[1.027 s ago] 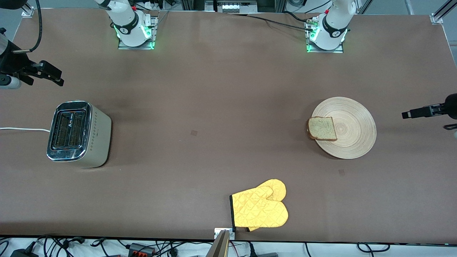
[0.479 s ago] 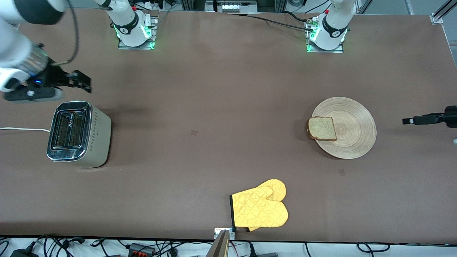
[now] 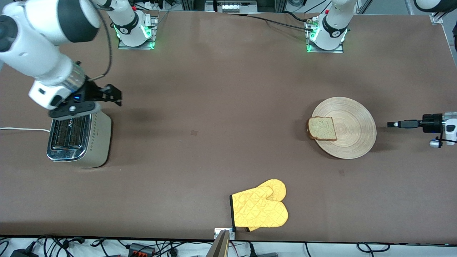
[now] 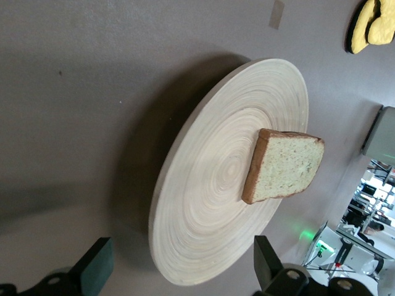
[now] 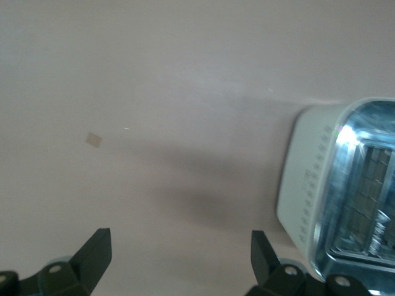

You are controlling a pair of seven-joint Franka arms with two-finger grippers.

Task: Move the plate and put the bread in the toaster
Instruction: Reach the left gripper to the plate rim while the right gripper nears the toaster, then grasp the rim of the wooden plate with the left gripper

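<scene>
Careful: the bread (image 3: 322, 128) overhangs the plate's (image 3: 353, 117) rim on the toaster (image 3: 78, 134) side, so a jolt could tip it off. Your left gripper (image 3: 392, 124), fingers apart, waits beside the plate; the right gripper (image 3: 113, 95), also spread, hovers beside the toaster.

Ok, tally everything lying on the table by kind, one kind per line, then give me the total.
Plate: 1
Bread slice, on the plate: 1
Toaster: 1
Yellow oven mitts: 2
Total: 5
</scene>
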